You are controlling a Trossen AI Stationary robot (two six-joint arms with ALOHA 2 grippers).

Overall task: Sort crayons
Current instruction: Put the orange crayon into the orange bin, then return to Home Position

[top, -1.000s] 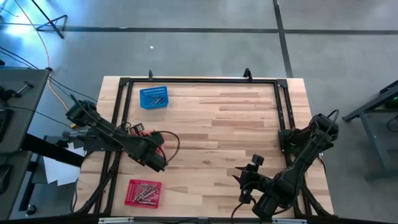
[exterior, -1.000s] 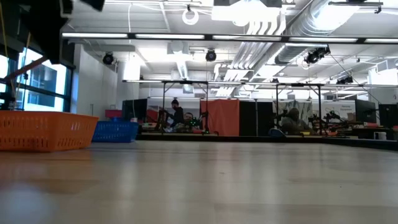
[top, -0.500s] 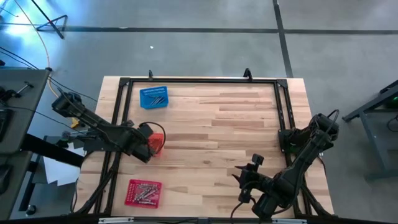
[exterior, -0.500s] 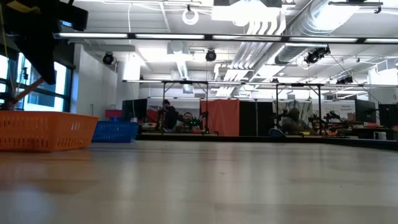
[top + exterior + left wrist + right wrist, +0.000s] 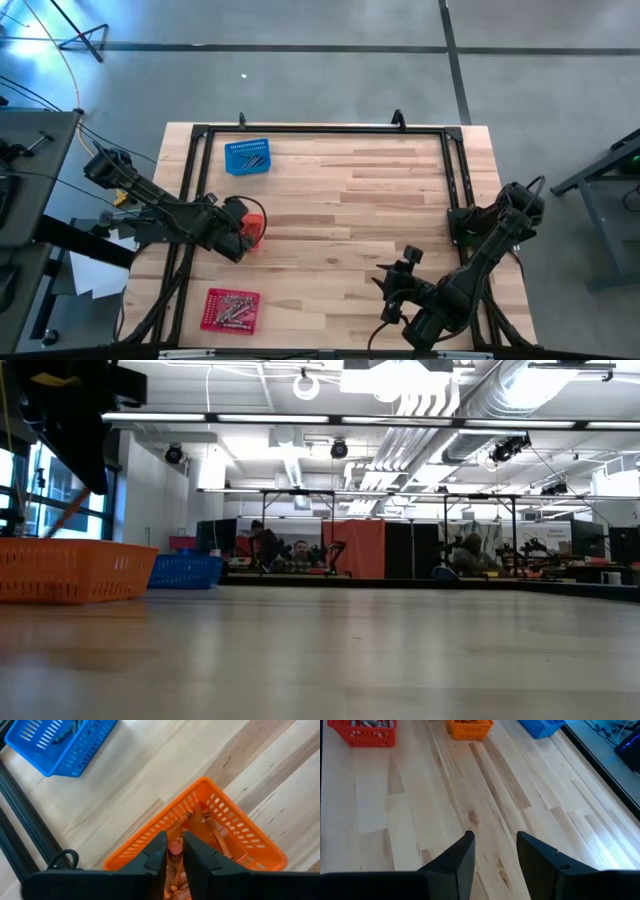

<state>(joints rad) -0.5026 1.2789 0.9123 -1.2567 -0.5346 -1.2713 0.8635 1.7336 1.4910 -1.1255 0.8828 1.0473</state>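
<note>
The sorting is looking nearly finished. No loose crayons are lying on the bare wood of the table (image 5: 380, 200) in the view from above. They are all sitting in the baskets on the left side of the frame.

The blue basket (image 5: 247, 157) at the upper left is holding a few dark sticks. The red basket (image 5: 230, 309) at the lower left is holding a pile of pale and red ones (too small to count). The orange basket (image 5: 210, 832) in between is holding orange crayons (image 5: 216, 827).

The left claw (image 5: 174, 851) is hanging right over the orange basket. Its two fingers are standing close together, with just a small gap. One orange crayon (image 5: 174, 849) is showing in that gap. I cannot tell if the claw is gripping it or letting it drop.

The right claw (image 5: 492, 847) is waiting at the lower right of the top view, well away from the baskets. Its fingers are partly open and holding nothing.

I am guessing this orange crayon is the last one, or close to it. Once it is lying in the orange basket, the job is probably done.
</note>
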